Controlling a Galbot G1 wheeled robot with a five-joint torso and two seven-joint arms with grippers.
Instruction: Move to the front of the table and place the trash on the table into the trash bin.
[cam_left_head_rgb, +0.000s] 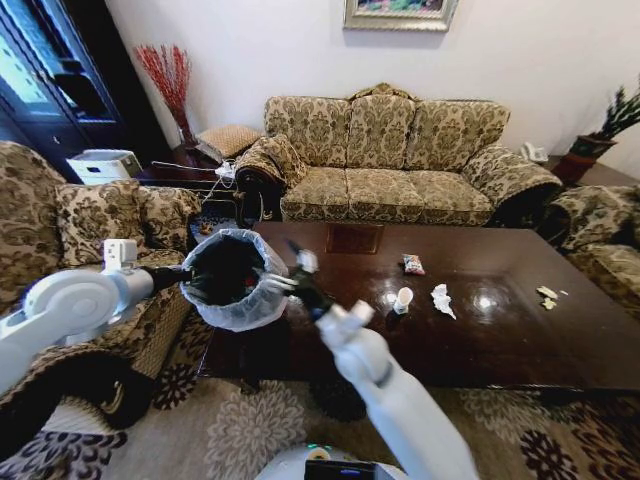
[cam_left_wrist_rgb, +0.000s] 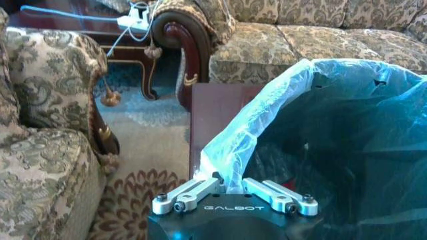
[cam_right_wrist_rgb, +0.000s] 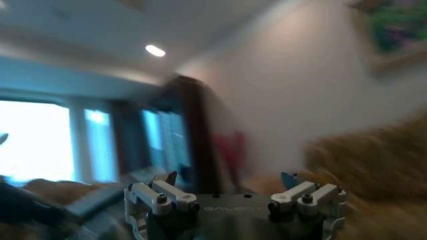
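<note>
The trash bin (cam_left_head_rgb: 228, 285), dark with a whitish bag over its rim, is held up at the table's (cam_left_head_rgb: 500, 340) left end. My left gripper (cam_left_head_rgb: 183, 274) is shut on the bag rim (cam_left_wrist_rgb: 230, 165) at the bin's left side; in the left wrist view the left gripper (cam_left_wrist_rgb: 230, 189) pinches the plastic. My right gripper (cam_left_head_rgb: 298, 276) hovers at the bin's right rim, open and empty, and in the right wrist view the right gripper (cam_right_wrist_rgb: 227, 177) is tilted up at the room. Trash lies on the table: a wrapper (cam_left_head_rgb: 413, 264), a small white cup (cam_left_head_rgb: 402, 298), a crumpled tissue (cam_left_head_rgb: 441, 299) and yellowish scraps (cam_left_head_rgb: 547, 295).
A patterned sofa (cam_left_head_rgb: 400, 160) stands behind the table, an armchair (cam_left_head_rgb: 90, 230) on the left and another seat (cam_left_head_rgb: 600, 240) at the right. A side table with a printer (cam_left_head_rgb: 105, 163) sits at the back left. Patterned carpet (cam_left_head_rgb: 240, 430) covers the floor.
</note>
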